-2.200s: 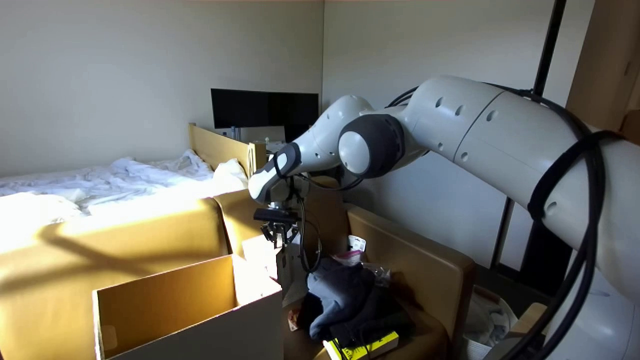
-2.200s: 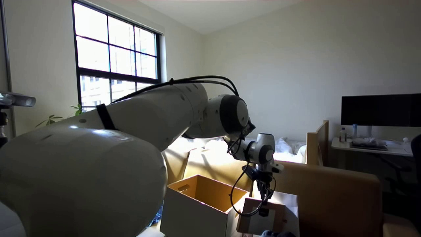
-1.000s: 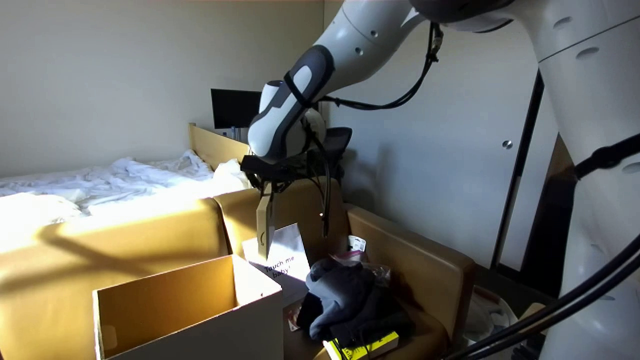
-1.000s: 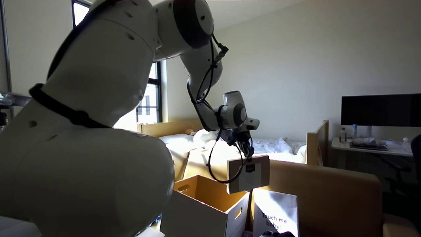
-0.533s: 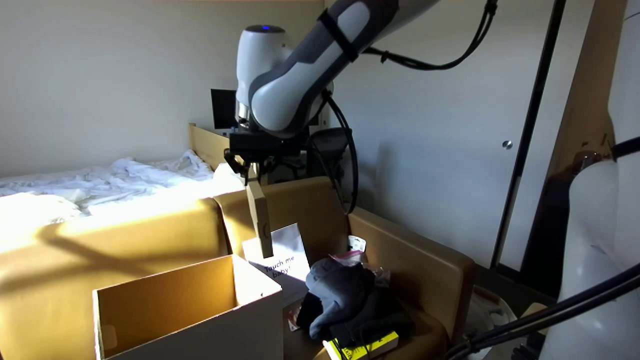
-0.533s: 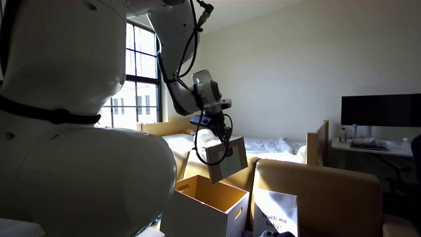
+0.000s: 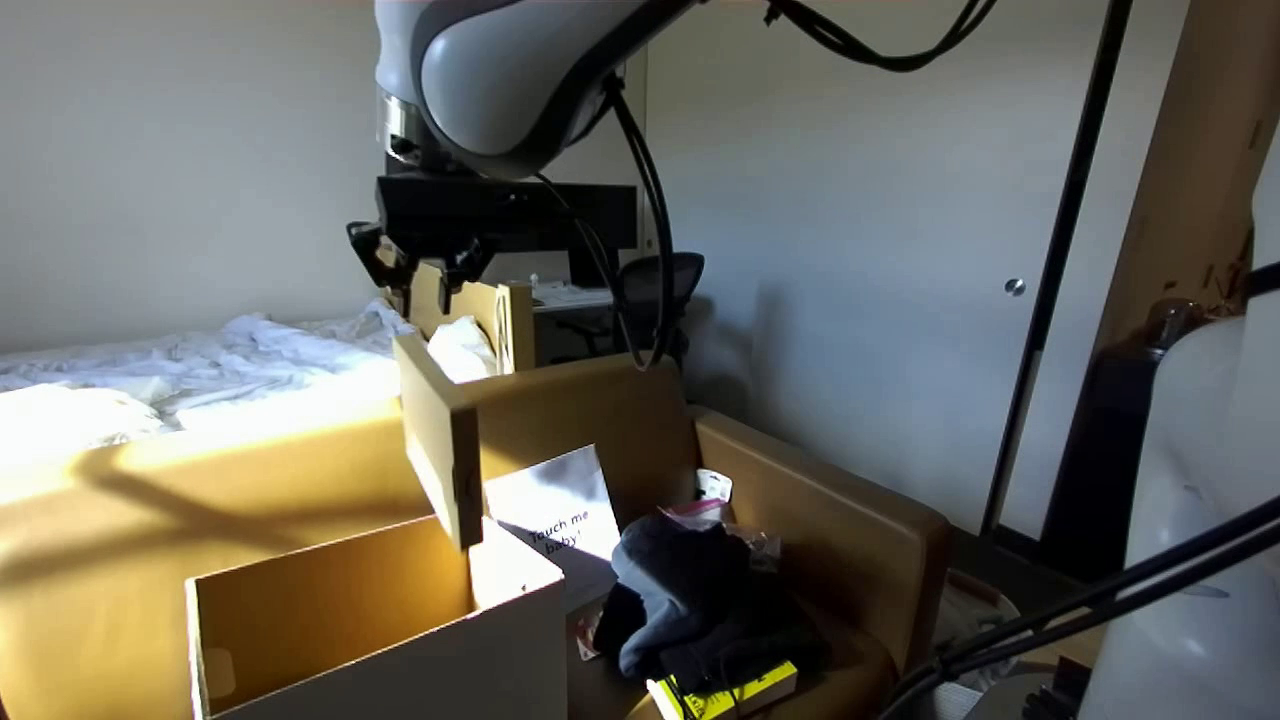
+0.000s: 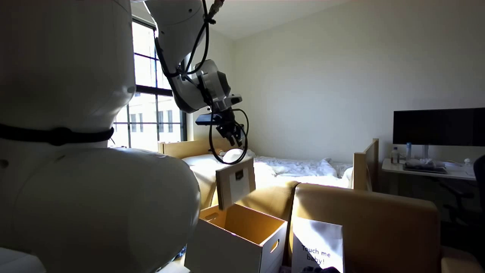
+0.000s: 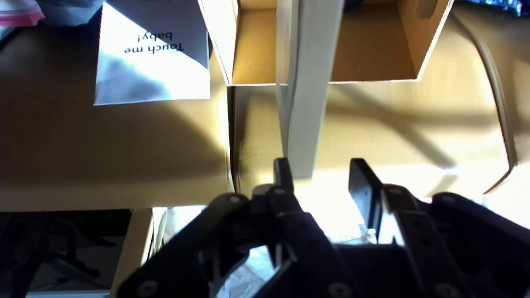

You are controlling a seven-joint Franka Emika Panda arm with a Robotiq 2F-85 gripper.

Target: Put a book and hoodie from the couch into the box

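Note:
My gripper (image 7: 425,295) is open above the box, in both exterior views (image 8: 237,142) and in the wrist view (image 9: 321,165). A flat, book-sized cardboard package (image 7: 442,445) hangs tilted in the air just below the fingertips, apart from them; it also shows in an exterior view (image 8: 237,185) and the wrist view (image 9: 310,95). Its lower end is at the rim of the open white box (image 7: 420,665), also seen in an exterior view (image 8: 223,242). The grey-blue and black hoodie (image 7: 680,575) lies bunched on the couch, over a yellow book-like item (image 7: 730,697).
A white sheet reading "Touch me baby!" (image 7: 560,510) leans on the couch back (image 7: 590,400) beside the box. Plastic bags (image 7: 755,548) lie behind the hoodie by the armrest (image 7: 820,500). A bed (image 7: 270,350) stands behind the couch.
My gripper has lifted the package from the couch and carried it up and across to the box. Since half a second ago the fingers have opened and the package has come away below them.

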